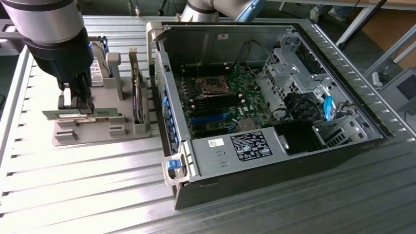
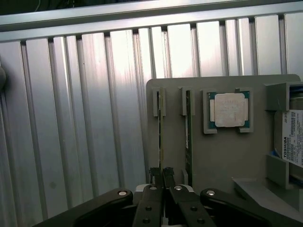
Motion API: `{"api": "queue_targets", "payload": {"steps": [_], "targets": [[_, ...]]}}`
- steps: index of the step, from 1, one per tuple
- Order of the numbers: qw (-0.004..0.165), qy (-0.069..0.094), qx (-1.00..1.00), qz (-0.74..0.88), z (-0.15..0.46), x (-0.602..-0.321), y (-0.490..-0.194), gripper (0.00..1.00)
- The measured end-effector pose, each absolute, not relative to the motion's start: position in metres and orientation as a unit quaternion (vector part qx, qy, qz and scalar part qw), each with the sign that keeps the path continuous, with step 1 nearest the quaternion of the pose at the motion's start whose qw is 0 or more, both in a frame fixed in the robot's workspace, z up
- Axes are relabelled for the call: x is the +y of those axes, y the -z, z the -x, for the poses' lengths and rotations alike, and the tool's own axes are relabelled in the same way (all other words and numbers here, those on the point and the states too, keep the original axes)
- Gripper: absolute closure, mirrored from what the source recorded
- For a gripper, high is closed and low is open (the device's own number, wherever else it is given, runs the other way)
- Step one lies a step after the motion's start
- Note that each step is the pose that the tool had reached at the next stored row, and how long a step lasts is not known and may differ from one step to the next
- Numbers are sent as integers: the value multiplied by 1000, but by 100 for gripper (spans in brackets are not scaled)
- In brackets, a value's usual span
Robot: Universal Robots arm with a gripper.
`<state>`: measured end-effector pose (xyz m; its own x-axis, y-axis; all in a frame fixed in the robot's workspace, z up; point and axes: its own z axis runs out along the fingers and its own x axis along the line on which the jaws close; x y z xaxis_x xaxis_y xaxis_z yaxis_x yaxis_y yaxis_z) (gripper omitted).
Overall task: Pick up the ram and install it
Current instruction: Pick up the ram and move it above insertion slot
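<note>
Bright; strong glare on ribbed table [image 2: 109, 94]; PC case [image 1: 195, 41] interior shadowed.

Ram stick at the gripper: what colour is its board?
Green with a white label; the ram shows best in the exterior view, above the grey holder.

Reaches straight down on a thick grey-and-black arm [image 1: 48, 29], ending in the gripper [image 1: 77, 106]. Clamps the ram [image 2: 160, 137] by its thin edge, squarely between the nearly closed jaws, black fingertips [image 2: 154, 173] pressed on either side.
</note>
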<state>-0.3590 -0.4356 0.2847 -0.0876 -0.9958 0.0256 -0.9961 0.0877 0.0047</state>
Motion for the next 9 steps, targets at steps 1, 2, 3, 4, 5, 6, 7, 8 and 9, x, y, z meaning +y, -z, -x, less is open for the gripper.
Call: {"api": "queue_targets", "payload": {"steps": [1, 2, 3, 4, 5, 6, 7, 8, 9], "targets": [[11, -7, -737, -675, 359, -436, -285, 89], [11, -7, -737, -675, 359, -436, -285, 89], [11, -7, -737, -675, 359, -436, -285, 89], [11, -7, -737, -675, 359, -436, -286, 89], [11, -7, -737, -675, 359, -436, -286, 89], [11, -7, -737, -675, 359, -436, -287, 89], [11, -7, -737, -675, 359, -436, -288, 89], [11, -7, -737, -675, 359, -436, -288, 89], [11, -7, -737, -675, 359, -436, -289, 89]]}}
